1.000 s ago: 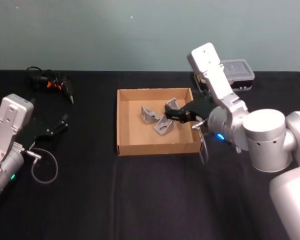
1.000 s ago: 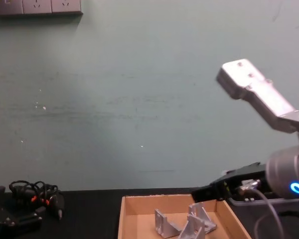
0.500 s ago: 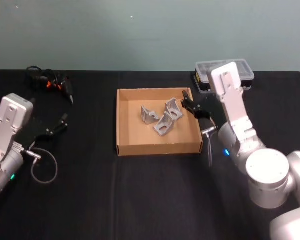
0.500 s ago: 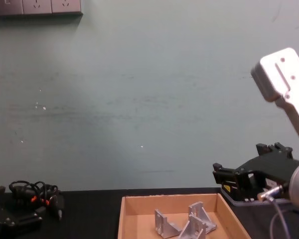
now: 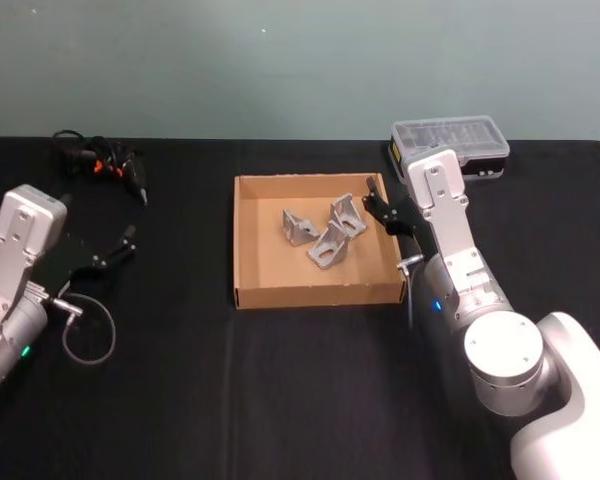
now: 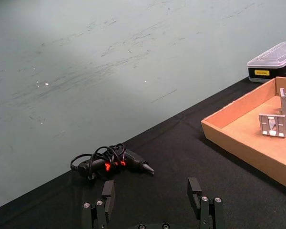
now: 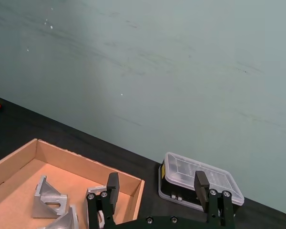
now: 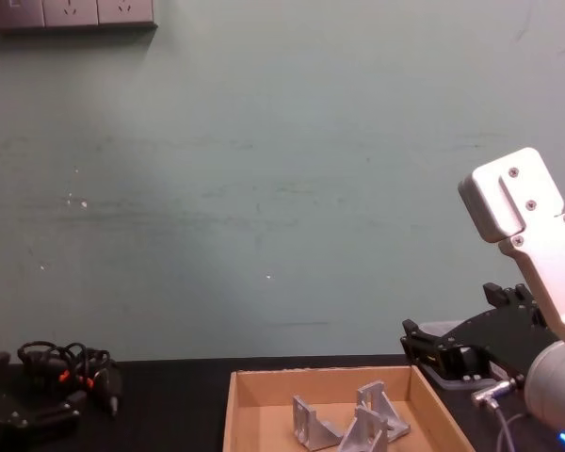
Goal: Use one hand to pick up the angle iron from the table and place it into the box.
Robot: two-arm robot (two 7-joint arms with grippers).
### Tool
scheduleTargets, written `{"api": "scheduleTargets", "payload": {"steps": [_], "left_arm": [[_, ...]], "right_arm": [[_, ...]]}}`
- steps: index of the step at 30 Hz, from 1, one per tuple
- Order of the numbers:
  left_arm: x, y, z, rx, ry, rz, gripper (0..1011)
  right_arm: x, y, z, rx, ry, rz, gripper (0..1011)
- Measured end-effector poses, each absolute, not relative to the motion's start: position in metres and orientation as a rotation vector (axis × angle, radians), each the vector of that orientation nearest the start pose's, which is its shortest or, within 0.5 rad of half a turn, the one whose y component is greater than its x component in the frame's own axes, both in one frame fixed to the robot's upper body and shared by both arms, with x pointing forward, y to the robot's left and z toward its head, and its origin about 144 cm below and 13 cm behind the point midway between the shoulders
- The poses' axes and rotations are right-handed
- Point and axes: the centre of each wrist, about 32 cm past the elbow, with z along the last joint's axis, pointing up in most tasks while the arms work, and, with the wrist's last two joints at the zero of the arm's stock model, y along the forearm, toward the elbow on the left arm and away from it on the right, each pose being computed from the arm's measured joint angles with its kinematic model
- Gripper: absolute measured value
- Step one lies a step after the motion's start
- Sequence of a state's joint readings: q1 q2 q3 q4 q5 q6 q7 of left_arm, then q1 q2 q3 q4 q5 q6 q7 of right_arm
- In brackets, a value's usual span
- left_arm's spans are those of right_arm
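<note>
The right gripper (image 5: pixel 378 207) has pulled back from over the box (image 5: pixel 248 262) to its right rim, fingers spread and empty, three brackets (image 5: pixel 325 232) lying inside, so the drop looks done, while the left gripper (image 5: pixel 123 243) sits parked, spread too.

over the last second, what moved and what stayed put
The right gripper, open and empty, drew back from over the box to its right edge. The three angle irons in the box, the left gripper parked over the table, and the organiser case stayed put.
</note>
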State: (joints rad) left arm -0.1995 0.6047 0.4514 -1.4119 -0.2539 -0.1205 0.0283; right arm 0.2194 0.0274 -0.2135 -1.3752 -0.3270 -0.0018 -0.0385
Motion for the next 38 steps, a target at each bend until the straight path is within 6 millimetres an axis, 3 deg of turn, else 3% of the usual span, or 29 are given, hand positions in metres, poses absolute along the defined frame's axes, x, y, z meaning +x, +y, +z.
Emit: {"api": "scheduleTargets", "payload": {"steps": [38], "left_arm": [[0.4886, 0.3097, 1.1398, 0.305, -0.285, 1.248, 1000]], "right_arm": [[0.5152, -0.1689, 1.1559, -0.253, -0.351, -1.385, 1002]]}}
